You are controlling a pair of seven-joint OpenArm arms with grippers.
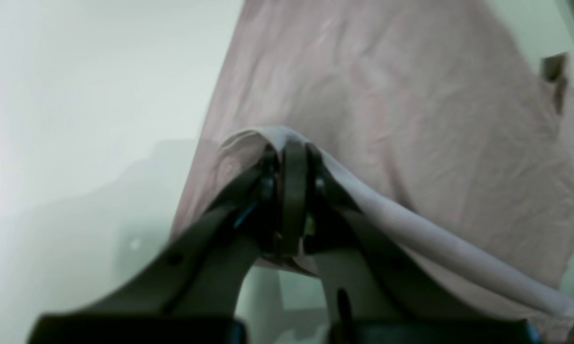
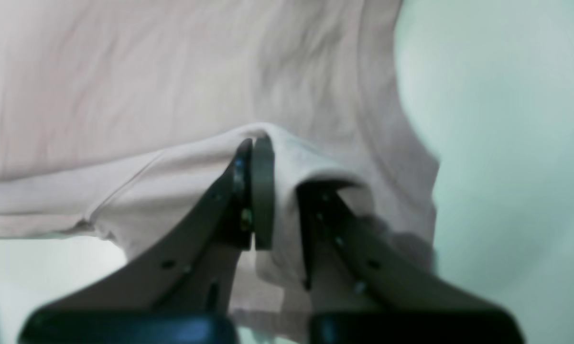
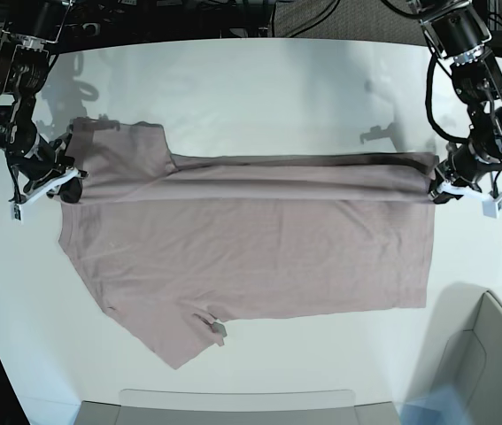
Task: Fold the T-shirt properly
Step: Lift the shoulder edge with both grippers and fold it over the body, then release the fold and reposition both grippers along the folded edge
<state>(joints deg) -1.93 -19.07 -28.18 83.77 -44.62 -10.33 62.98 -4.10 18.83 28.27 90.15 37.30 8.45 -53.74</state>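
Left hand [image 1: 294, 191]: clenched on a pinch of shirt [image 3: 251, 239] hem, raised off the desk [image 3: 259, 88] near its right edge. Right hand [image 2: 267, 191]: fingers closed on cloth at the shoulder end, near the left edge; fabric drapes over one finger. Shirt: mauve-pink, spread across mid-desk, far long edge lifted into a taut fold between both hands, remainder flat, one sleeve pointing toward the near edge.
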